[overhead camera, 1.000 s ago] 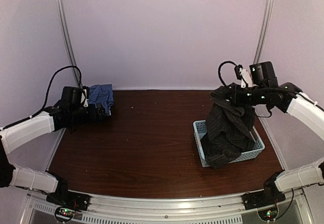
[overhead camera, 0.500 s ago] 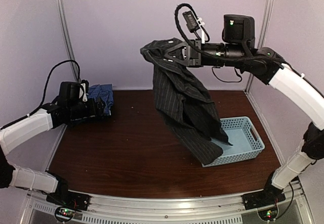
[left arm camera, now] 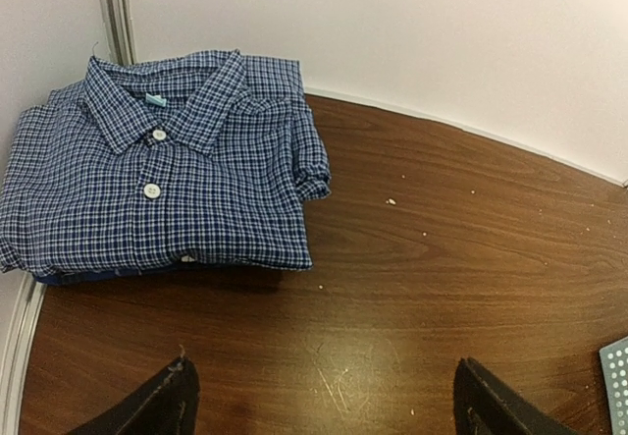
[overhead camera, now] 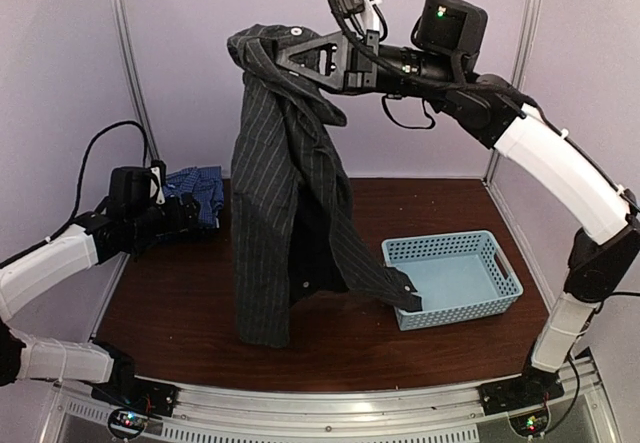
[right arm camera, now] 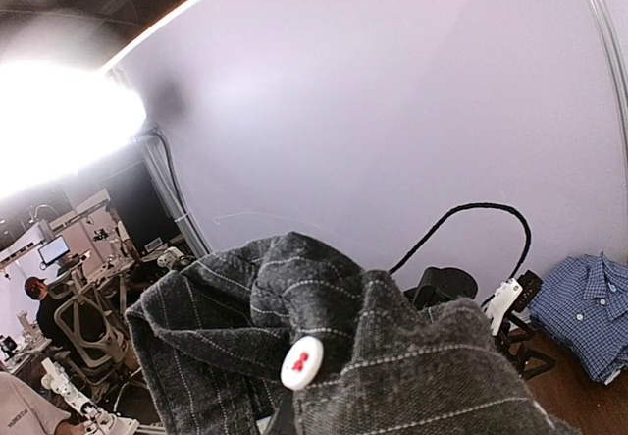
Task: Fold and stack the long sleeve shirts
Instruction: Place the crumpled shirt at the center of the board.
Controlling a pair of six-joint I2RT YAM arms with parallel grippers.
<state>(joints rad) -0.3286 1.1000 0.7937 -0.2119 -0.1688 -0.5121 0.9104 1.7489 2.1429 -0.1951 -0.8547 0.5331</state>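
Up and across to the left goes my right arm since a moment back, and the black pinstriped shirt (overhead camera: 270, 213) rides with it, its bulk now left of the light blue basket (overhead camera: 505, 285) instead of draped into it. My right pincer (overhead camera: 288, 55) is clamped tight on bunched cloth at the top of the garment, high above the table (overhead camera: 340, 348). The shirt hangs long and straight, its lower hem down at table level near the front; whether it rests on the wood I cannot tell. One cuff trails right to the basket's near left corner.

Count with me: two shirts, one basket. The second shirt, the blue checked one (left arm camera: 157, 190), lies folded at the far left corner against the wall, collar up, two white buttons plainly showing. My left pincer (left arm camera: 319, 410) hovers low just in front of it, fingers spread wide, touching nothing.

Labels now: a small pale teal tab (left arm camera: 153, 99) sits inside the blue collar, no lettering I can read. From my right wrist, a little white button sewn on with red thread shows on the black cloth
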